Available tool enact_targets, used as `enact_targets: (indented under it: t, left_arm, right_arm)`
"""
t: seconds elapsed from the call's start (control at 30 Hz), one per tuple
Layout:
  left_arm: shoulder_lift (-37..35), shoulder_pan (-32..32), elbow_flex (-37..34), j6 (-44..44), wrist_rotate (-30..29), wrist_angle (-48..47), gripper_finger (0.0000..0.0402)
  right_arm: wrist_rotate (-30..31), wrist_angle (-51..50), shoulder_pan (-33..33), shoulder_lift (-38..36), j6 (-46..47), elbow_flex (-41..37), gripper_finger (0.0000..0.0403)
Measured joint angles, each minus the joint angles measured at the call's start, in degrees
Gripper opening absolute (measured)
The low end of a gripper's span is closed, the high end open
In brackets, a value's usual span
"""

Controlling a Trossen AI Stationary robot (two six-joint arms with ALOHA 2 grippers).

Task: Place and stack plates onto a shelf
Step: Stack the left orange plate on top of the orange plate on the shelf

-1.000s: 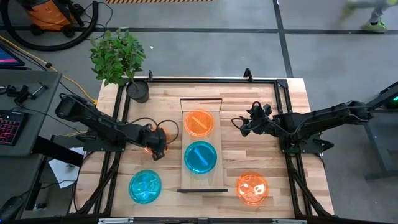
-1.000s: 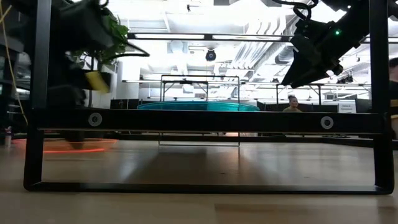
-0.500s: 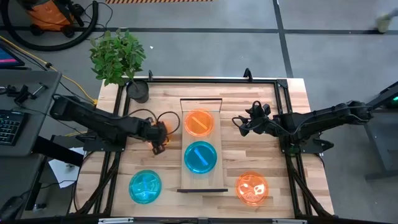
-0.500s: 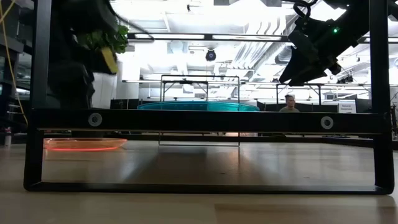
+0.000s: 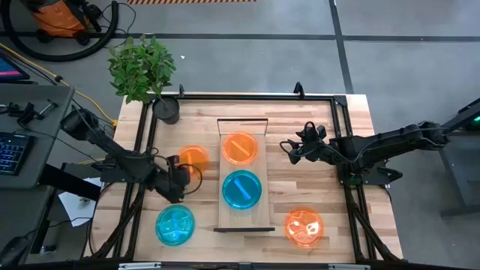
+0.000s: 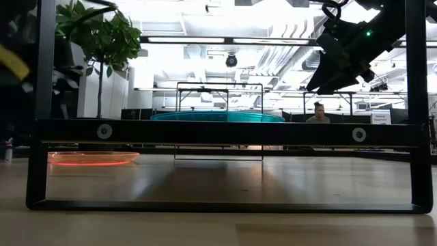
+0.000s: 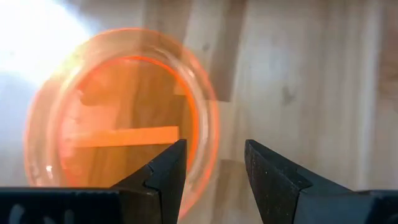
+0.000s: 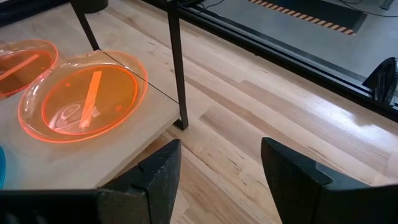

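Looking straight down on a light-wood surface (image 5: 315, 195) framed by dark rails, with a long shelf (image 5: 225, 214) lying lengthwise in the middle. Resting on the shelf: one orange plate (image 5: 240, 148) at the far end and one cyan plate (image 5: 241, 189) nearer the middle, apart and not stacked. Lying off the shelf on the surface: an orange plate (image 5: 193, 157) just beside the shelf's left edge, a cyan plate (image 5: 175, 224) at the near left, and another orange plate (image 5: 303, 226) at the near right. Hovering near the left orange plate (image 7: 118, 124), the left gripper (image 5: 177, 184) with fingers parted and nothing between them, the plate's rim lying just past the fingertips (image 7: 168, 163). Waiting to the right of the shelf, the right gripper (image 5: 294, 150), also part open and empty, facing the shelf's orange plate (image 8: 84, 96). Standing at the far left corner, a potted plant (image 5: 142, 67). Judging the risks: thin, slick translucent rims slipping from a shallow pinch; a plate catching on the shelf's edge and tipping; a carried plate nudging those already placed. No brand names, labels or legible writing showing on the plates or shelf.
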Motion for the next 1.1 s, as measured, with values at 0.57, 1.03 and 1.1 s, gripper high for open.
enact_targets:
  t: [0.57, 1.03, 1.1]
  left_arm:
    - [11.0, -1.1, -0.6, 2.4, -3.4, 2.6, 0.0154]
    - [13.3, 0.5, 1.4, 1.7, -3.5, 0.7, 0.0011]
    - [13.4, 0.6, 3.2, 2.9, -1.9, -2.0, 0.0007]
  right_arm:
    - [0.0, 0.0, 0.0, 0.0, 0.0, 0.0, 0.0204]
    - [0.0, 0.0, 0.0, 0.0, 0.3, 0.0, 0.0204]
    - [0.0, 0.0, 0.0, 0.0, 0.4, 0.0, 0.0204]
